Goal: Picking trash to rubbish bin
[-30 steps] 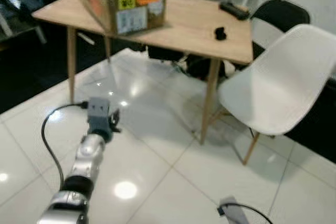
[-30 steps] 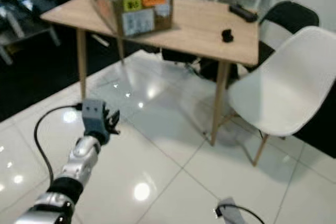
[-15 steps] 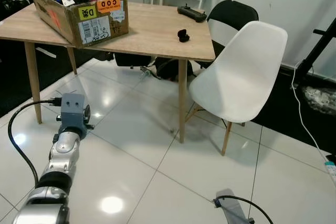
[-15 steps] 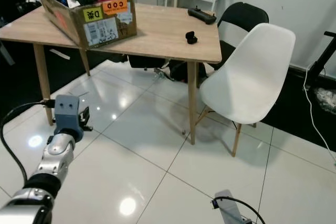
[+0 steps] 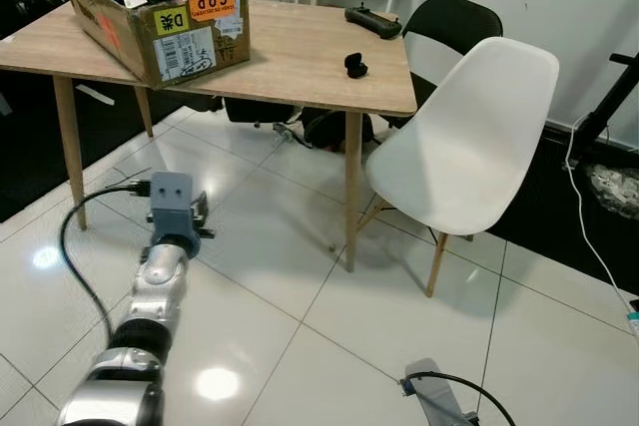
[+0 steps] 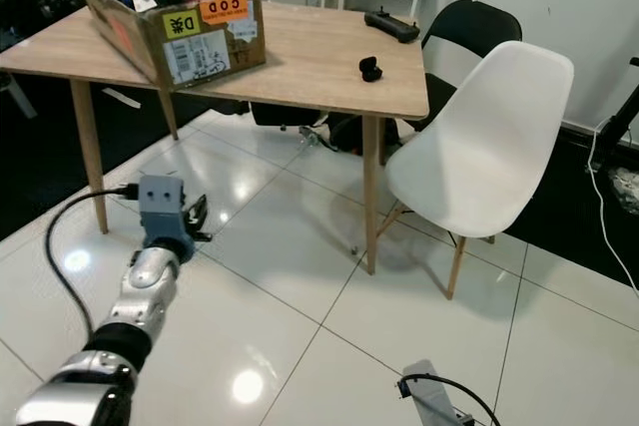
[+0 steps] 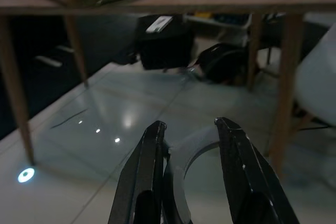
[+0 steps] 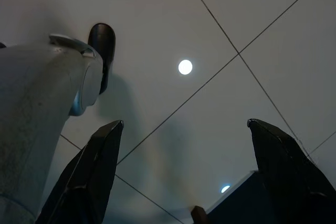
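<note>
My left arm reaches forward and low over the white tiled floor, and its gripper (image 5: 197, 214) hangs in front of the wooden table (image 5: 300, 57). In the left wrist view this gripper (image 7: 189, 124) is shut on a grey ring (image 7: 176, 174), a curved band lying between the two black fingers (image 7: 149, 177). My right arm hangs idle at the lower edge, with its wrist (image 5: 436, 408) showing there. The right gripper (image 8: 185, 124) points at the floor with its fingers wide open and nothing between them.
A cardboard box (image 5: 165, 22) full of odds and ends stands on the table with a small black object (image 5: 353, 65) and a black controller (image 5: 373, 20). A white chair (image 5: 464, 147) and a black chair (image 5: 449, 32) stand right. Dark bags (image 7: 226, 64) lie under the table.
The camera has swung and steadied, so the blurred close view gave way to a sharp wider one. My left arm now reaches a little further right and forward, still gripping the ring.
</note>
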You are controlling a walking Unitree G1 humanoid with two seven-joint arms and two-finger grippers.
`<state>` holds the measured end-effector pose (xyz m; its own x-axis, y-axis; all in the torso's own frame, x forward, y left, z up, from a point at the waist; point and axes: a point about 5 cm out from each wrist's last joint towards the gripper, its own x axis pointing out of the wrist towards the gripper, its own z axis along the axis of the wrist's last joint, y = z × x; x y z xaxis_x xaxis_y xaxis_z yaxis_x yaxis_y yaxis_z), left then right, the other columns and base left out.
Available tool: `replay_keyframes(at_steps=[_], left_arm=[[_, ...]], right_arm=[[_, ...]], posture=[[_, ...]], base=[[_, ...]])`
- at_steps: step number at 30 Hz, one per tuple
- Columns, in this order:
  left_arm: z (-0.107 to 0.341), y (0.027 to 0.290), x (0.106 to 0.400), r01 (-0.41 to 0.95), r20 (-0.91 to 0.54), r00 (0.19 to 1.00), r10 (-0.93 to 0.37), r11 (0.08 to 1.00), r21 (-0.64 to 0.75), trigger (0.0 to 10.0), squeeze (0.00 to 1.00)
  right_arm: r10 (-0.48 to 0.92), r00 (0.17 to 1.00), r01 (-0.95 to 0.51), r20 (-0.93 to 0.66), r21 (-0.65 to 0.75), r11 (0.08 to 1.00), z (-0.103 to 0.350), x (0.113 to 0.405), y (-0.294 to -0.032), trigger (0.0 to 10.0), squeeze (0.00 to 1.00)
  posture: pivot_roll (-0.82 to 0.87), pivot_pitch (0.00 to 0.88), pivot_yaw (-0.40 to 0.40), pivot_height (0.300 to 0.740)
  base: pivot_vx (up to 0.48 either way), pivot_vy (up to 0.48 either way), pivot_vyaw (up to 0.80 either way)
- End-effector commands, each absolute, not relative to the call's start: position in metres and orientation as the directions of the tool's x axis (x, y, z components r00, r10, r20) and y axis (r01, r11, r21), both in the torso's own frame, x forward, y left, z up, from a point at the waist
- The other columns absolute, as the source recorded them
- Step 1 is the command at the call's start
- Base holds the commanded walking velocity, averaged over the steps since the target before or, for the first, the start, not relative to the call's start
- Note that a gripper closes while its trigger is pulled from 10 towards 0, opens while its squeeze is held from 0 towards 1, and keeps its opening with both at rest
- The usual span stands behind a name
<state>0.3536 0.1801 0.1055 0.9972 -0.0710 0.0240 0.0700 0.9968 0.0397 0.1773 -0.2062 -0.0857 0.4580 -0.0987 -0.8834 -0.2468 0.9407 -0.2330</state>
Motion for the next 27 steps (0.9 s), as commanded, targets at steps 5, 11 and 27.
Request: replay_keyframes(at_steps=[5, 11, 27], left_arm=[[0.119, 0.174, 0.360, 0.089, 0.074, 0.993, -0.090, 0.996, 0.024, 10.0, 0.00], [0.131, 0.167, 0.365, 0.120, 0.117, 0.986, -0.118, 0.993, -0.006, 10.0, 0.00], [0.147, 0.158, 0.368, 0.168, 0.184, 0.970, -0.160, 0.986, -0.025, 10.0, 0.00]], right_arm=[[-0.103, 0.453, -0.244, -0.886, -0.234, 0.941, -0.086, 0.177, -0.208, 10.0, 0.00], [-0.101, 0.456, -0.239, -0.884, -0.231, 0.943, -0.086, 0.176, -0.209, 10.0, 0.00], [-0.103, 0.443, -0.242, -0.890, -0.229, 0.943, -0.088, 0.169, -0.212, 10.0, 0.00]], posture=[[-0.01, 0.058, -0.030, 0.740], [-0.02, 0.056, -0.027, 0.740], [-0.03, 0.055, -0.030, 0.740]], base=[[0.340, 0.000, 0.00], [0.342, 0.000, 0.00], [0.342, 0.000, 0.00]])
